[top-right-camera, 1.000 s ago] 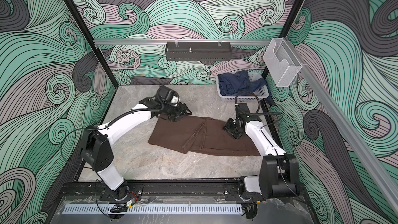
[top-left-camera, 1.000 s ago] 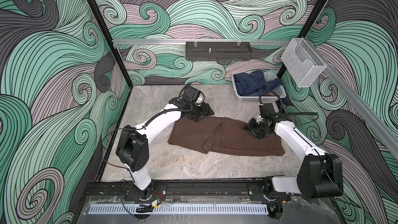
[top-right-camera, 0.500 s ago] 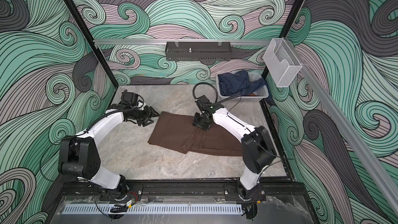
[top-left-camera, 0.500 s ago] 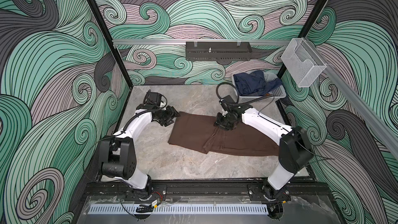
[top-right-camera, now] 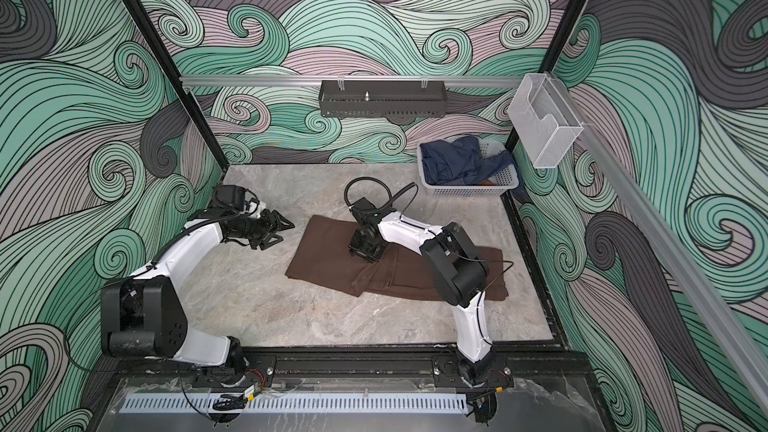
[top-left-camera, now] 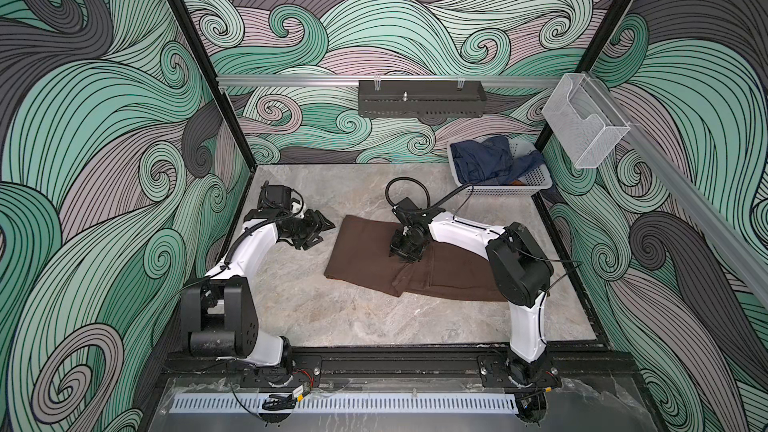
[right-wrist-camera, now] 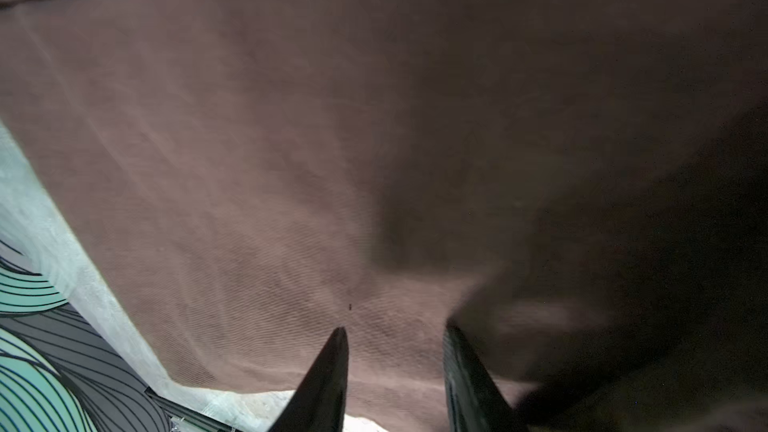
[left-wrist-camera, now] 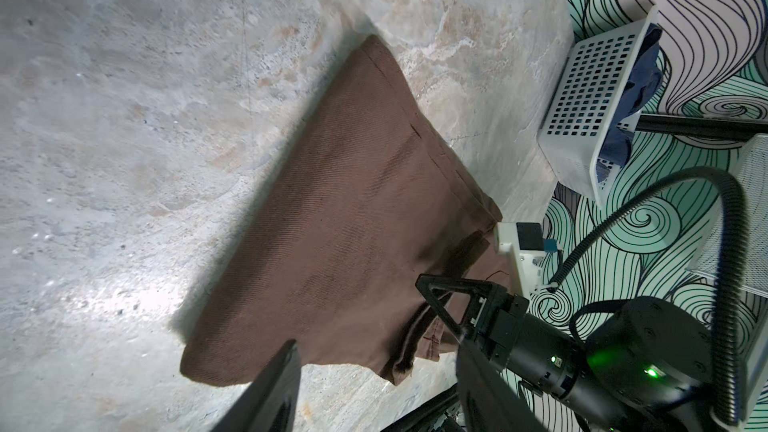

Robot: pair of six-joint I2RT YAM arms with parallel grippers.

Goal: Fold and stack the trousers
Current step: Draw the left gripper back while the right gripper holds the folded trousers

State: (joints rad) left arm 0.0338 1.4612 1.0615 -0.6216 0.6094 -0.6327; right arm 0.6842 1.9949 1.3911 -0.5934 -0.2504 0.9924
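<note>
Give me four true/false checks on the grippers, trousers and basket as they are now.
1. The left gripper grips the trousers. False: it is open over the bare table, beside the trousers and apart from them.
2. The right gripper is over the trousers, jaws apart. True.
3. The basket holds blue denim garments. True.
4. The basket stands at the table's near left corner. False: in both top views it is at the far right corner.
</note>
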